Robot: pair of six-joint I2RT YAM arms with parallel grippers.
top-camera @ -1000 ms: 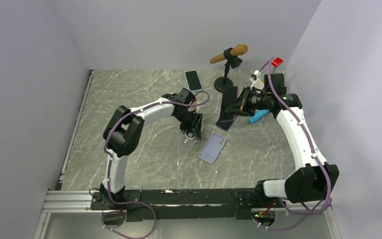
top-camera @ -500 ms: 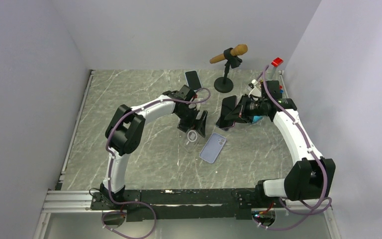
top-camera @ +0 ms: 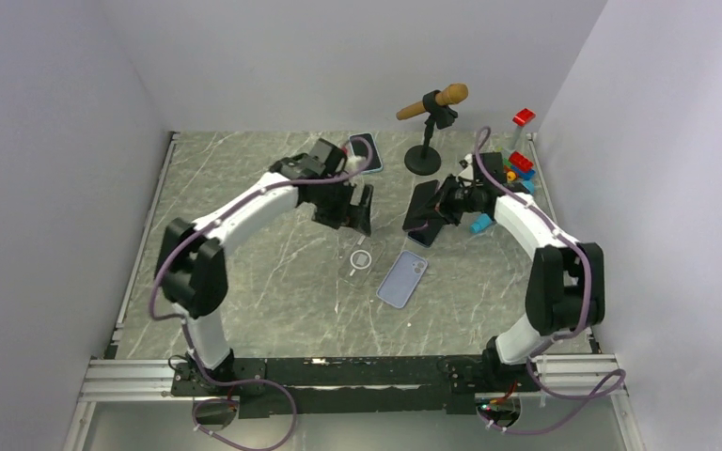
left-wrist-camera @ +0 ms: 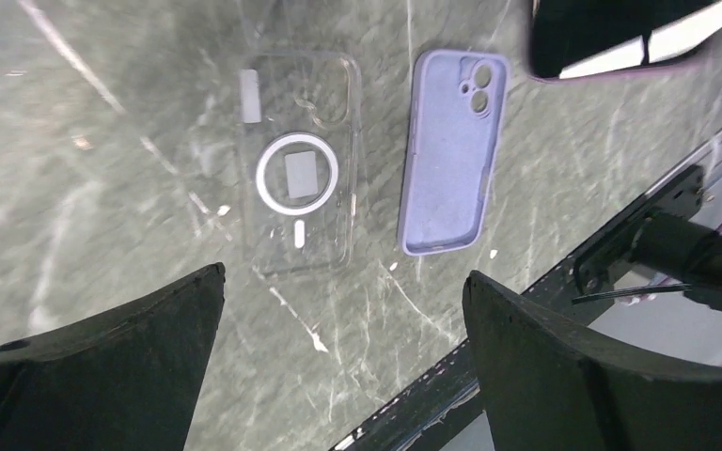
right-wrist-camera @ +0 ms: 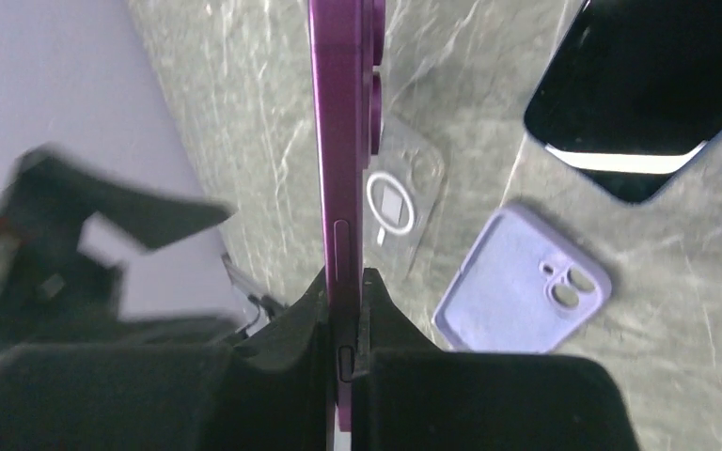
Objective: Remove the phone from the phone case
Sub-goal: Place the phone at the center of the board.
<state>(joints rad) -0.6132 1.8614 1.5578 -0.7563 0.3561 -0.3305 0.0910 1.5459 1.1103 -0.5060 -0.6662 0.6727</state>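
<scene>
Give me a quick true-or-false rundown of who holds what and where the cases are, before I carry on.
1. The right gripper is shut on the purple phone. True.
2. The clear case is fitted on the purple phone. False: it lies flat on the table, apart from the phone.
3. The left gripper grips the clear case. False: it is open above the table, with nothing between its fingers.
4. The lilac case lies on the table beside the clear case. True.
5. The microphone lies flat on the table. False: it sits on a stand at the far side.
</scene>
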